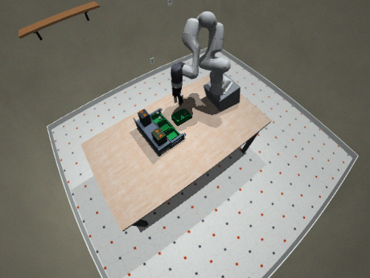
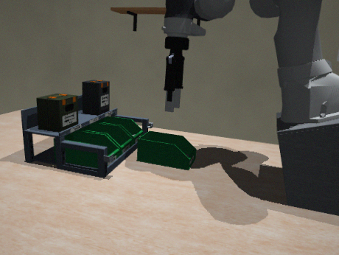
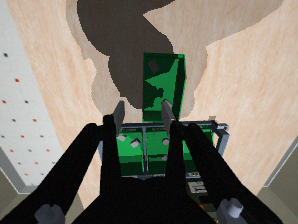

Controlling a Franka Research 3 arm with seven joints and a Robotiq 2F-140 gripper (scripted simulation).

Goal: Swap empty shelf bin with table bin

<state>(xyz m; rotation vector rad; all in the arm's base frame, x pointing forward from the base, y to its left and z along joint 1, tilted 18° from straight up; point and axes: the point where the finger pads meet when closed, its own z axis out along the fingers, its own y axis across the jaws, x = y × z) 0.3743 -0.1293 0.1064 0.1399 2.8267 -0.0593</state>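
Exterior view: the claw (image 1: 178, 101) (image 2: 172, 107) (image 3: 143, 108) hangs above the counter (image 1: 189, 161) (image 2: 147, 221) (image 3: 240, 85), its fingers partly apart with nothing between them. Below, a green bin (image 1: 182, 116) (image 2: 166, 150) (image 3: 162, 90) sits on the counter, just to the right of the shelf (image 1: 160, 153) (image 2: 82, 146) (image 3: 223, 145) holding other green bins (image 1: 165, 127) (image 2: 88, 141) (image 3: 130, 150).

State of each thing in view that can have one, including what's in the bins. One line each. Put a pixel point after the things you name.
Gripper (image 1: 178, 102) (image 2: 172, 110) (image 3: 143, 108): jaws partly open, nothing between them
Table bin (image 1: 182, 116) (image 2: 163, 151) (image 3: 152, 90): upright, at least one part inside
Shelf bin at the olive box's end (image 1: 173, 133) (image 2: 82, 147) (image 3: 192, 160): seated; no parts visible, partly hidden
Other two shelf bins (image 1: 164, 126) (image 2: 107, 130) (image 3: 130, 160): seated, parts inside
Olive box (image 1: 159, 136) (image 2: 55, 114) (image 3: 197, 187): upright on shelf top
Dark box (image 1: 144, 117) (image 2: 95, 97): likewise
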